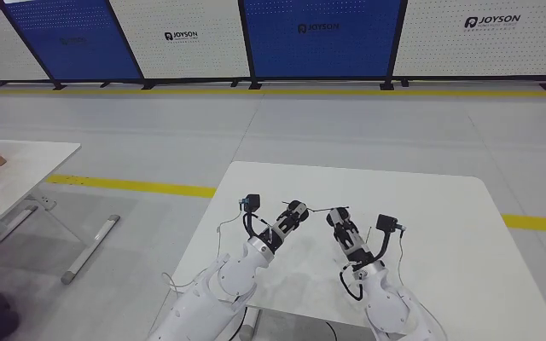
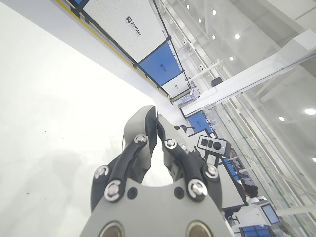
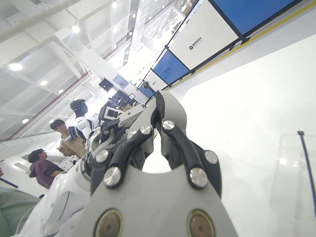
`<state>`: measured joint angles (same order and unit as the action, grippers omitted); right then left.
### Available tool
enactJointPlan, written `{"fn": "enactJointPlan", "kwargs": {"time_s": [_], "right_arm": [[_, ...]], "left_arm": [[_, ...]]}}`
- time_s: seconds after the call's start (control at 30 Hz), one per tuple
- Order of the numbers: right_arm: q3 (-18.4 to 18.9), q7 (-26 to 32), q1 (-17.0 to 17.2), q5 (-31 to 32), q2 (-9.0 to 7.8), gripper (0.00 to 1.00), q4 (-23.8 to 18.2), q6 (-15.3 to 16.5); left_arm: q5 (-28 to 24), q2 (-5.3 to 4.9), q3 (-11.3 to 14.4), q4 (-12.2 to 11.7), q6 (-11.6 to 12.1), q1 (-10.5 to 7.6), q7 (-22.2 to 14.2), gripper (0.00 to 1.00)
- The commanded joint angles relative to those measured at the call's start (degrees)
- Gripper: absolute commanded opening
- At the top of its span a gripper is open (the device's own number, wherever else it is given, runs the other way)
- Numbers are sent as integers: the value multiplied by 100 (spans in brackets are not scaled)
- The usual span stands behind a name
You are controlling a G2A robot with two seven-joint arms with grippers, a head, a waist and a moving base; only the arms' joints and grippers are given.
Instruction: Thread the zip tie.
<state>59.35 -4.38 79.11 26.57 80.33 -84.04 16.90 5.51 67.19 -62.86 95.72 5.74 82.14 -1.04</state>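
1. top view: the two arms reach forward over the near part of a white table (image 1: 409,192), with their claws close together but apart.
2. the left gripper (image 1: 296,211) is just beside the right gripper (image 1: 338,218), and both are held above the tabletop.
3. a thin dark line, the zip tie (image 1: 316,209), spans the small gap between the two claws.
4. right wrist view: the right gripper (image 3: 158,97) is clenched, its fingers (image 3: 172,109) pressed together on the zip tie (image 3: 147,86).
5. the tie's short black end with a small block-shaped head sticks out past the fingertips, in the air and off the table (image 3: 246,87).
6. left wrist view: the left gripper (image 2: 157,118) is clenched too, its fingers (image 2: 138,124) meeting at the tips with no gap.
7. a tiny dark sliver shows right at those tips, but i cannot tell whether the tie is really pinched there or only passes close by.
8. this claw is also raised over the bare white table (image 2: 49,87).
9. right wrist view: a second thin black strip (image 3: 305,154) with a small head stands against a clear panel (image 3: 286,164) near the picture's edge.
10. top view: beyond the table a yellow floor line (image 1: 128,183) crosses the grey floor, and blue and white panels (image 1: 324,38) stand along the far side.
11. another white table (image 1: 34,162) stands well apart from the arms' table, on the robot's left.
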Motion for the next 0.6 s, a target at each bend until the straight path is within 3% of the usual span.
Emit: {"fn": "enactJointPlan", "kwargs": {"time_s": [0.0, 0.57], "right_arm": [[17, -10, 11, -8, 1, 0, 5, 9], [69, -70, 21, -69, 28, 0, 75, 109]], "left_arm": [[0, 0, 0, 0, 0, 0, 0, 0], [0, 0, 0, 0, 0, 0, 0, 0]]}}
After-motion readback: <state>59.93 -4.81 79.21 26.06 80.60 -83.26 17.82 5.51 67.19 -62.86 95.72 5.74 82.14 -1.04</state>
